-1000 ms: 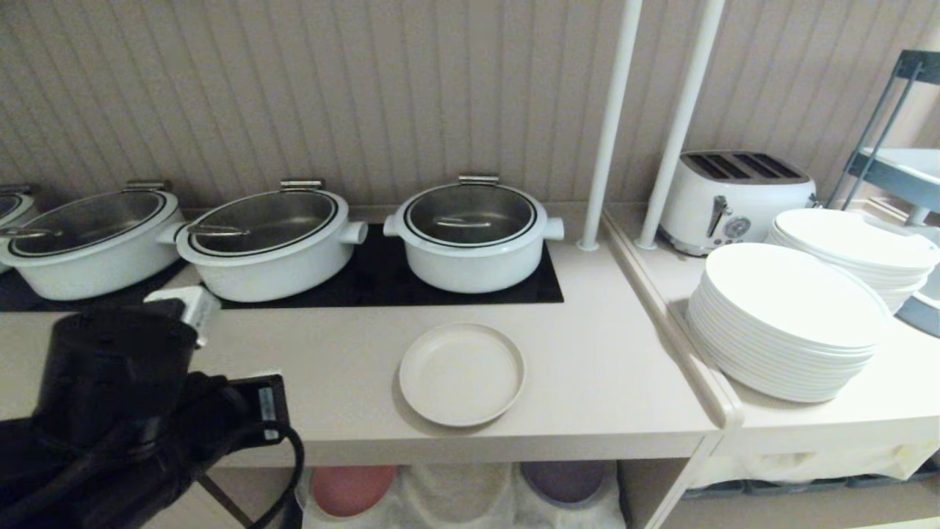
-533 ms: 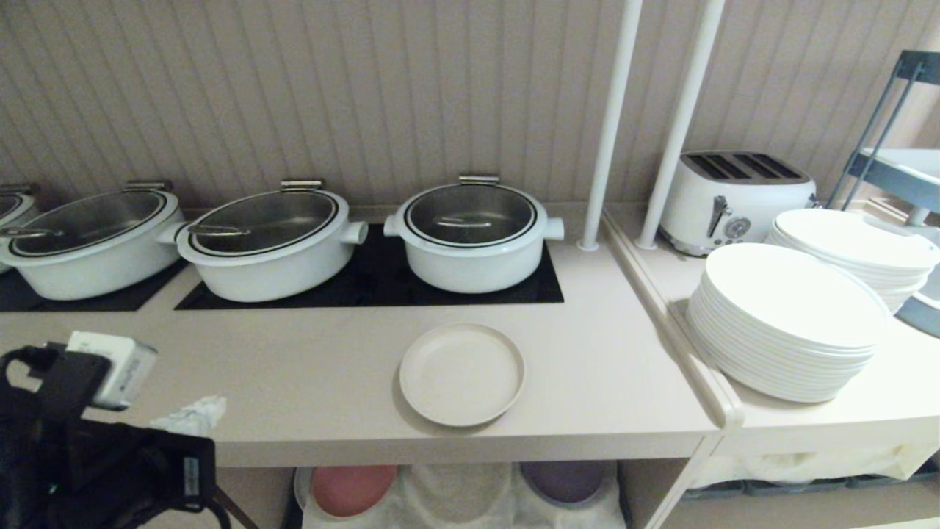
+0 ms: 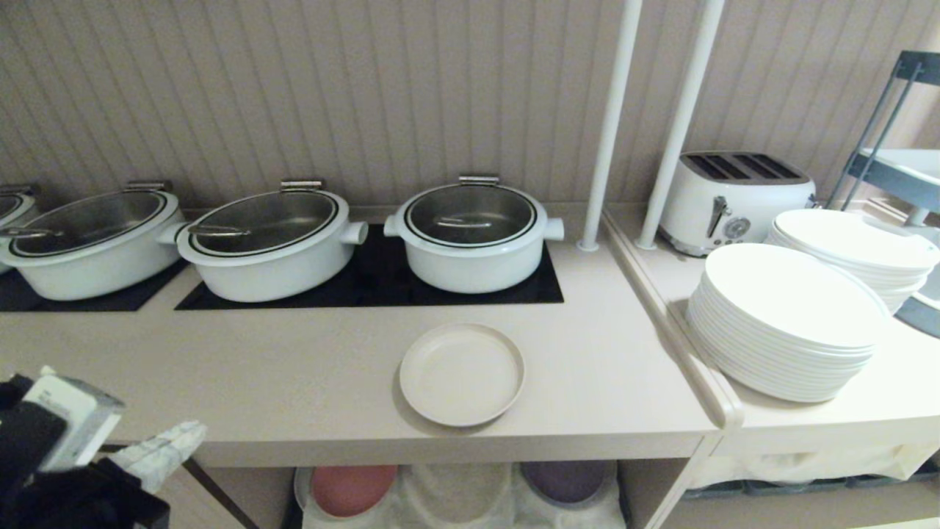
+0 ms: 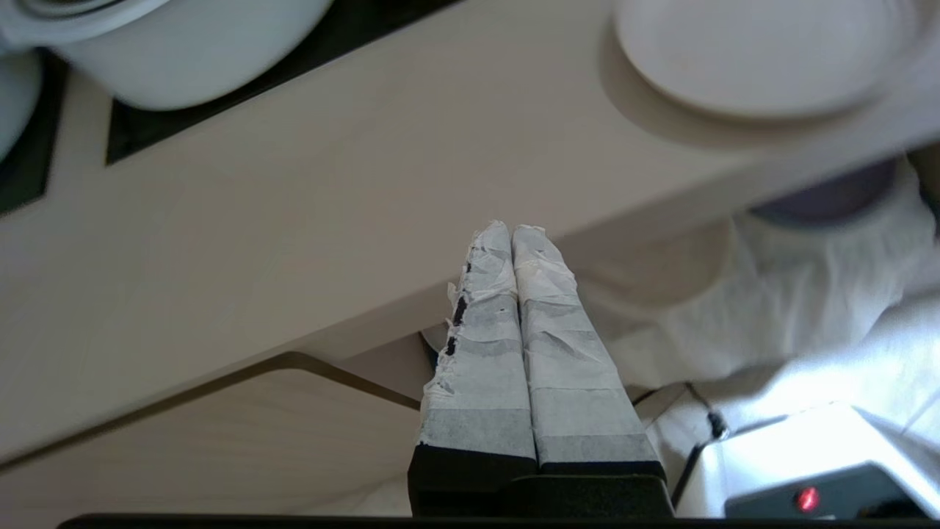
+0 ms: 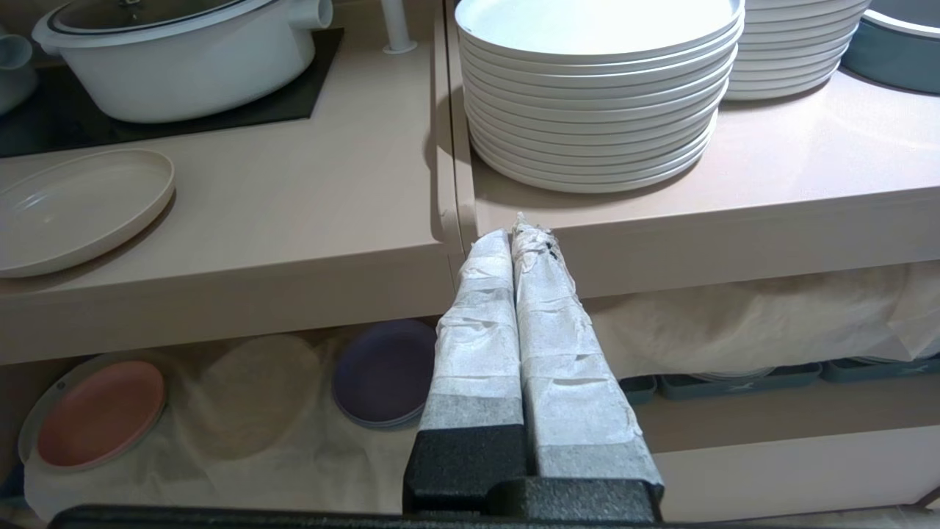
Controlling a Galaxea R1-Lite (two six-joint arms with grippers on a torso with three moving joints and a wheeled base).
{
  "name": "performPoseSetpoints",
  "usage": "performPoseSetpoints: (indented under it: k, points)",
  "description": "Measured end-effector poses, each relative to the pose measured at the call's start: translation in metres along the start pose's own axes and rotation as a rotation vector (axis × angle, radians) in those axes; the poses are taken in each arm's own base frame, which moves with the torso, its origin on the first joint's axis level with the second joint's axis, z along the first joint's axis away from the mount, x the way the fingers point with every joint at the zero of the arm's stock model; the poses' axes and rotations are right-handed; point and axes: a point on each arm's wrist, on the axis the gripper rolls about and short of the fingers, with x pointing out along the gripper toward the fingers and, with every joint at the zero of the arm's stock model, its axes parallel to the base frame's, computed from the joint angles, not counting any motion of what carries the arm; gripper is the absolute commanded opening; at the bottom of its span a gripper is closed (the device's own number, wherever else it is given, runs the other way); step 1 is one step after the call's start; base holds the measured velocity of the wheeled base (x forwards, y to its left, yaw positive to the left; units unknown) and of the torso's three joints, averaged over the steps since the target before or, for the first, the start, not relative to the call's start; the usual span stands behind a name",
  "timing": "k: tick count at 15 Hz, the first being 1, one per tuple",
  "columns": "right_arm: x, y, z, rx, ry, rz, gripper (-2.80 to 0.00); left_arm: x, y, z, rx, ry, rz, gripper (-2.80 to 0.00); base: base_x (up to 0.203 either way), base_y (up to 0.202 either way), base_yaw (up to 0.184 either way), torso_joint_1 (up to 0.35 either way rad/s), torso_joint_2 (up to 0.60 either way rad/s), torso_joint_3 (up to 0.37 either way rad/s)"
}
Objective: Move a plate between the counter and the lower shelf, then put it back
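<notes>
While the plate is sitting near the front edge of the counter, I am holding my left gripper empty, fingers pressed together, low off the plate's left; the right gripper, also closed, is hanging parked below.

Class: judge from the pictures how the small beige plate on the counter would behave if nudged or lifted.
The plate looks stiff and probably light. Its flat base on the smooth counter suggests it would slide, not roll or tip. The low upright rim likely offers a thin edge to pinch.
</notes>
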Motion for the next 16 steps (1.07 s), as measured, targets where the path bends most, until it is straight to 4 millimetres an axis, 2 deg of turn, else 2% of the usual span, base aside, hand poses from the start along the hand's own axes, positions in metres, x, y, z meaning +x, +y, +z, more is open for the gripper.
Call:
performPoseSetpoints:
  k: [4, 8, 11, 16]
  points:
    - [0.000, 0.000, 0.000, 0.000, 0.000, 0.000, -2.80, -0.017, 0.000, -0.026, 0.005, -0.016, 0.000, -2.80, 0.000, 0.000, 0.000, 0.000, 0.00, 0.000]
    - [0.000, 0.000, 0.000, 0.000, 0.000, 0.000, -2.80, -0.034, 0.002, -0.052, -0.031, -0.037, 0.084, -2.80, 0.000, 0.000, 0.000, 0.000, 0.00, 0.000]
    - [0.000, 0.000, 0.000, 0.000, 0.000, 0.000, -2.80, -0.045, -0.002, -0.070, -0.066, 0.001, 0.046, -2.80, 0.000, 0.000, 0.000, 0.000, 0.00, 0.000]
    - [0.000, 0.000, 0.000, 0.000, 0.000, 0.000, -2.80, -0.062, -0.009, -0.089, -0.137, -0.015, 0.069, -2.80, 0.000, 0.000, 0.000, 0.000, 0.00, 0.000]
